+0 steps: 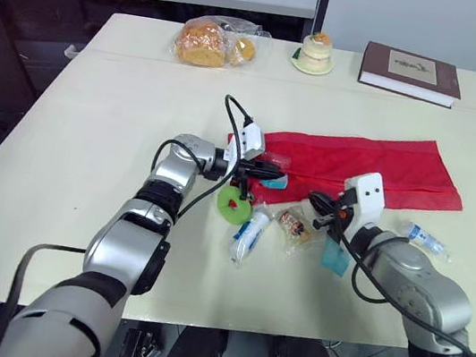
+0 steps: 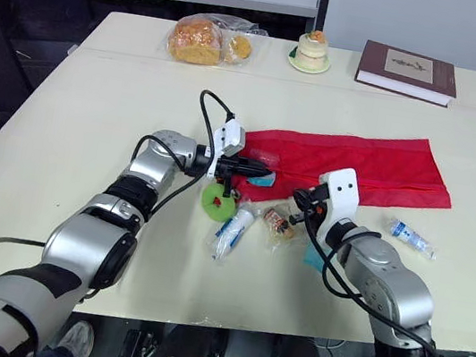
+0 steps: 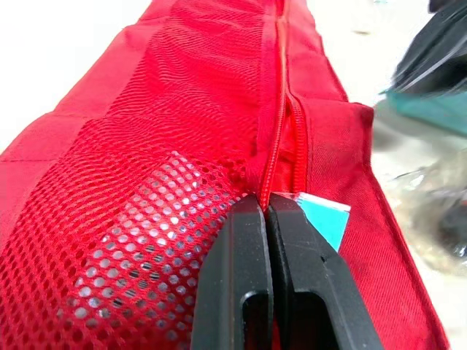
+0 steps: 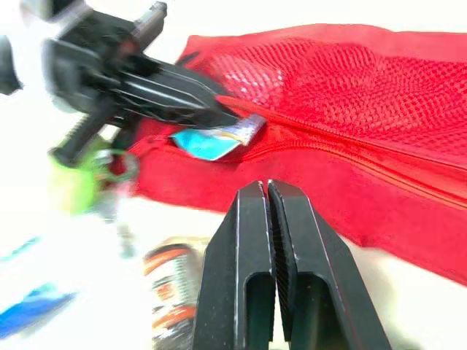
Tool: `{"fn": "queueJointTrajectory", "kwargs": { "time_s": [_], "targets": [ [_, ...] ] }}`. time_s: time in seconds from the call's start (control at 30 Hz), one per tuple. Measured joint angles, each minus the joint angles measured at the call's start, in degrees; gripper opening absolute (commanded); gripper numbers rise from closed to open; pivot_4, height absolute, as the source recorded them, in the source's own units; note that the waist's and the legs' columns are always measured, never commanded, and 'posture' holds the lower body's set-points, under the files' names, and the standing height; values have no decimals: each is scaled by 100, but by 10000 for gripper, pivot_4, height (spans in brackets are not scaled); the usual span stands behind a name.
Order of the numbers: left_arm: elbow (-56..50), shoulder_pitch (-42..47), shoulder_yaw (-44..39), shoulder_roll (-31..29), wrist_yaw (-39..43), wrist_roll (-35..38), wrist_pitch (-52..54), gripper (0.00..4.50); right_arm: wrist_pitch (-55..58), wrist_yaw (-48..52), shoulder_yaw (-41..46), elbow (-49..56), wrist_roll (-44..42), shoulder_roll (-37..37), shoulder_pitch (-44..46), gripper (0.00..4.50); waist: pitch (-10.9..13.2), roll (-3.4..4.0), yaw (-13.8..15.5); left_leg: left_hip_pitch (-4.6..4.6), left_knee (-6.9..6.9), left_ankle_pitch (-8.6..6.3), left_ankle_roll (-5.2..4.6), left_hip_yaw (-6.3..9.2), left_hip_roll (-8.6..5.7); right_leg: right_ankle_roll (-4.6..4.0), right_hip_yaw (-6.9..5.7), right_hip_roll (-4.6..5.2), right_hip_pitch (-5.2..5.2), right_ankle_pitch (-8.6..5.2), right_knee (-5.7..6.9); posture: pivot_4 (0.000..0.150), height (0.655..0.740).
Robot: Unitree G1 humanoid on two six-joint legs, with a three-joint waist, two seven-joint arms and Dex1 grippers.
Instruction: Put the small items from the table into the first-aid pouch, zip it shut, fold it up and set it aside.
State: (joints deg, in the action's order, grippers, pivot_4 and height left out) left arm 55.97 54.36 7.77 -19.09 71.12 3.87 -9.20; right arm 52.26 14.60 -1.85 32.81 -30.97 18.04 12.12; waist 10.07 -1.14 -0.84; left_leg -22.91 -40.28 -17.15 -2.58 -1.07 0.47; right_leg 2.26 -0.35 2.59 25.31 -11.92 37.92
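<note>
The right gripper [image 4: 268, 186], clenched and empty, is just beside the packets [image 1: 296, 224]. The left gripper [image 3: 266, 204] is pinched on the zipper edge of the pouch [image 1: 358, 166], at its left end. The pouch lies flat in the middle of the table [image 1: 93, 119], long axis left to right, mouth to the left, with a teal packet [image 3: 321, 219] sticking out.

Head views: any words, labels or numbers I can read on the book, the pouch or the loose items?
No text can be read.
book: pale label on the cover, print too small to read.
pouch: no print seen.
blue-and-white packet: markings too small to read.
brown packet: print blurred.
vial: label too small to read.
</note>
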Motion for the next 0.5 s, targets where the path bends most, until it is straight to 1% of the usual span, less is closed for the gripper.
{"fn": "queueJointTrajectory", "kwargs": {
  "time_s": [0.1, 0.2, 0.27, 0.37, 0.4, 0.47, 0.5],
  "targets": [
    [-23, -22, -4, -186, 41, -36, -90, 0, -327, 258, 361, 376, -119, 204, -429, 1192, 0, 0, 12, -1, 0, 0, 0, 0, -1, 1, 1, 2, -1, 0, -3, 1500, 7289],
    [-81, -145, -62, -566, 101, -36, -139, 0, -735, 644, 967, 582, -296, 433, -1052, 1192, 0, 0, -8, 1, 0, -1, 0, -4, 1, 1, 3, 2, -2, 0, -6, 1500, 7289],
    [-161, -225, -80, -668, 123, -34, -141, 0, -847, 777, 1187, 673, -413, 475, -1220, 1192, 0, 0, -7, 4, 0, 0, 0, -4, 2, 1, 3, 2, -2, 0, -2, 1500, 7289],
    [-382, -449, -95, -813, 147, -26, -163, 0, -1027, 1012, 1593, 895, -855, 530, -1494, 1192, 0, 0, -2, 10, 0, 0, 0, -1, 7, 1, 2, 0, -7, 0, 0, 1500, 7289],
    [-416, -494, -98, -858, 155, -21, -183, 0, -1065, 1054, 1692, 929, -985, 535, -1554, 6258, -1, -1, -3, 13, 0, 0, 0, -2, 8, 0, 2, -2, -9, 0, 0, 1500, 7289],
    [-534, -562, -97, -977, 222, -21, -199, 0, -1183, 1261, 1889, 1026, -1319, 651, -1747, 13795, -1, -1, 1, 13, 0, 0, 0, -3, 8, 0, 2, -2, -9, 0, -1, 1500, 7289],
    [-553, -575, -97, -1017, 249, -19, -198, 0, -1223, 1330, 1945, 1055, -1392, 705, -1815, 18595, -1, -1, -2, 13, 0, 0, 0, -4, 8, 0, 3, -1, -9, 0, -2, 1500, 7289]
  ]
}}
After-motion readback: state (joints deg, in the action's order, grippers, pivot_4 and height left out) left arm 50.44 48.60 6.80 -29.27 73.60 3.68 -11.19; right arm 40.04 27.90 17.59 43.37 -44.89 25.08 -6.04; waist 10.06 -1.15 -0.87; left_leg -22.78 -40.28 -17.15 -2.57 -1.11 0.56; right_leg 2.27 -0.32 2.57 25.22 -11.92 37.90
